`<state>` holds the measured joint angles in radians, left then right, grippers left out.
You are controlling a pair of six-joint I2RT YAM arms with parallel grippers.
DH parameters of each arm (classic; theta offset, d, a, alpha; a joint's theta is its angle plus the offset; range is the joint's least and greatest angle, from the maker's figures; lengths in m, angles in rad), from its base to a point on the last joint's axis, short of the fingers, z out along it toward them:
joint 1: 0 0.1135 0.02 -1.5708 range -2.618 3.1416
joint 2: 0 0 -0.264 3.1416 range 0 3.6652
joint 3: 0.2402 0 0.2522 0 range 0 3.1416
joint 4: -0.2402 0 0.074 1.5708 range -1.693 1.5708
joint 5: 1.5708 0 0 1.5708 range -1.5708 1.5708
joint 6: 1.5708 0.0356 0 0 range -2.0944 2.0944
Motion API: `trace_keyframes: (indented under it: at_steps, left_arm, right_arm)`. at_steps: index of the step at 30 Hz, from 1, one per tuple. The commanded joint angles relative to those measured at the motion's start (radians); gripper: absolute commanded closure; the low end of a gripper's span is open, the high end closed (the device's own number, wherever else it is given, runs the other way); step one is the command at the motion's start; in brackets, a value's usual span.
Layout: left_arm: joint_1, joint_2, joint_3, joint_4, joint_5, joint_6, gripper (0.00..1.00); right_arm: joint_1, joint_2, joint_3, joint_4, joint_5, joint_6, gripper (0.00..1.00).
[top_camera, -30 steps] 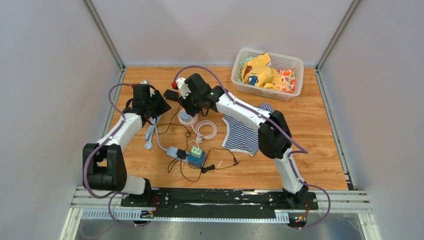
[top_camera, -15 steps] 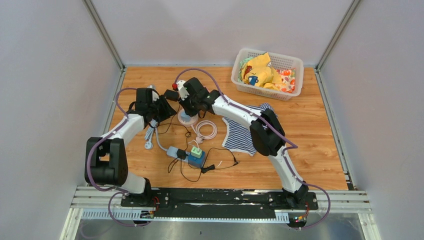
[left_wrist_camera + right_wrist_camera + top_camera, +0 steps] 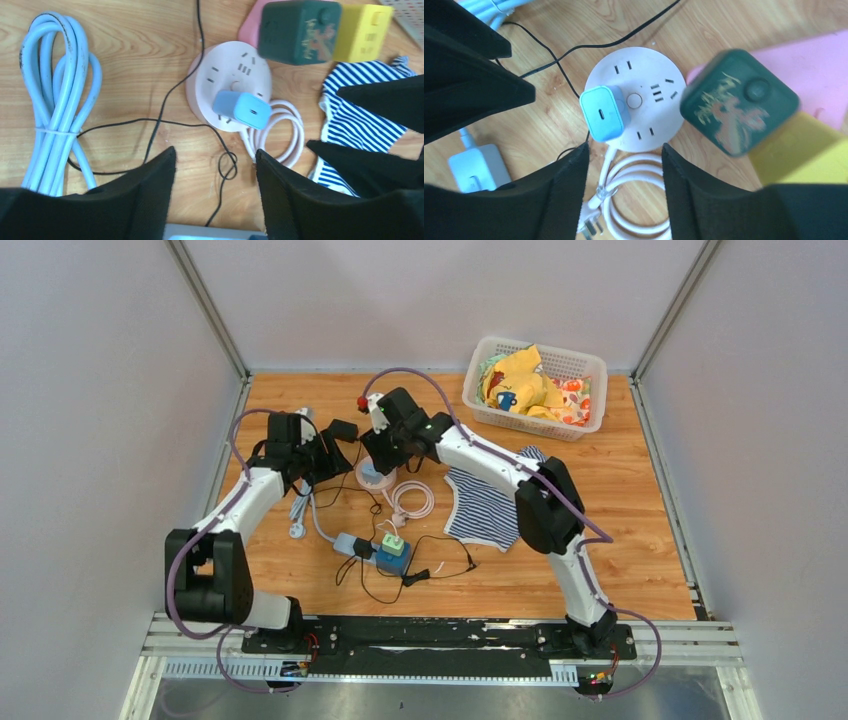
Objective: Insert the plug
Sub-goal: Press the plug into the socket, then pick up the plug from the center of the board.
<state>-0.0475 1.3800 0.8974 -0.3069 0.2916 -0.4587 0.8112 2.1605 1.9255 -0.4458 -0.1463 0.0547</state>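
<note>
The light blue plug (image 3: 604, 112) stands on the face of the round white socket (image 3: 644, 80), and its prongs are hidden. From the left wrist the plug (image 3: 242, 107) looks slightly tilted on the socket (image 3: 225, 70). My right gripper (image 3: 625, 146) hangs open just above the socket, with nothing between its fingers. My left gripper (image 3: 215, 150) is also open and empty, a little to the socket's left over bare wood. In the top view the grippers (image 3: 338, 440) (image 3: 376, 452) flank the socket (image 3: 374, 478).
A dark green cube (image 3: 739, 102), a yellow block (image 3: 796, 150) and a pink piece (image 3: 804, 70) lie beside the socket. Around it are a coiled white cord (image 3: 634, 205), thin black cable (image 3: 150, 120), a light blue cable bundle (image 3: 55, 100), striped cloth (image 3: 485, 505), a power strip (image 3: 375, 550) and a basket (image 3: 530, 422).
My left gripper has moved in closer to the round socket. My right wrist turned a little. The plug stays on the socket.
</note>
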Motion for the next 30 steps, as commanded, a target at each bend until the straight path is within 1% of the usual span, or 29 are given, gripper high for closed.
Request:
trace_keyframes:
  at_steps: [1, 2, 3, 4, 5, 6, 7, 9, 13, 16, 17, 20, 23, 24, 26, 28, 30]
  left_arm:
    - [-0.001, -0.128, 0.000, -0.057, 0.048, 0.069, 0.36]
    - [-0.002, -0.161, -0.007, -0.059, 0.056, 0.074, 0.35]
    - [-0.003, -0.195, -0.017, -0.059, 0.059, 0.078, 0.32]
    - [-0.003, -0.231, -0.030, -0.054, 0.062, 0.080, 0.27]
    - [-0.002, -0.267, -0.044, -0.049, 0.065, 0.085, 0.16]
    - [-0.002, -0.299, -0.057, -0.044, 0.068, 0.090, 0.03]
    - [-0.002, -0.334, -0.071, -0.041, 0.071, 0.094, 0.01]
    - [-0.002, -0.397, -0.104, -0.025, 0.090, 0.104, 0.00]
    - [-0.002, -0.521, -0.209, 0.072, 0.093, 0.105, 0.00]
    - [-0.002, -0.596, -0.276, 0.136, 0.077, 0.087, 0.00]
    - [-0.002, -0.615, -0.291, 0.145, 0.081, 0.081, 0.00]
    - [-0.002, -0.641, -0.302, 0.158, 0.076, 0.039, 0.00]
    - [-0.003, -0.639, -0.294, 0.123, 0.024, -0.054, 0.00]
    - [-0.002, -0.632, -0.286, 0.102, 0.014, -0.063, 0.00]
    - [-0.003, -0.622, -0.266, 0.078, 0.056, 0.017, 0.00]
    - [-0.002, -0.634, -0.260, 0.037, 0.021, 0.039, 0.00]
    - [-0.002, -0.657, -0.270, 0.029, 0.002, 0.040, 0.00]
  right_arm:
    - [-0.038, -0.184, -0.095, -0.028, 0.041, 0.059, 0.32]
    - [-0.042, -0.216, -0.125, -0.029, 0.058, 0.063, 0.27]
    - [-0.047, -0.250, -0.154, -0.030, 0.075, 0.074, 0.20]
    - [-0.054, -0.281, -0.188, -0.030, 0.087, 0.090, 0.07]
    - [-0.060, -0.320, -0.222, -0.030, 0.100, 0.108, 0.01]
    - [-0.065, -0.358, -0.259, -0.030, 0.115, 0.131, 0.00]
    - [-0.070, -0.406, -0.296, -0.032, 0.134, 0.143, 0.00]
    - [-0.077, -0.478, -0.368, -0.040, 0.195, 0.168, 0.00]
    - [-0.095, -0.601, -0.512, -0.089, 0.340, 0.263, 0.00]
    - [-0.127, -0.663, -0.582, -0.175, 0.431, 0.373, 0.00]
    - [-0.142, -0.674, -0.600, -0.230, 0.447, 0.412, 0.00]
    - [-0.191, -0.714, -0.669, -0.301, 0.454, 0.524, 0.02]
    - [-0.245, -0.763, -0.752, -0.329, 0.463, 0.613, 0.08]
    - [-0.257, -0.781, -0.779, -0.330, 0.477, 0.629, 0.10]
    - [-0.287, -0.819, -0.832, -0.330, 0.506, 0.654, 0.14]
    - [-0.314, -0.853, -0.881, -0.328, 0.521, 0.667, 0.19]
    - [-0.340, -0.867, -0.921, -0.306, 0.490, 0.619, 0.20]
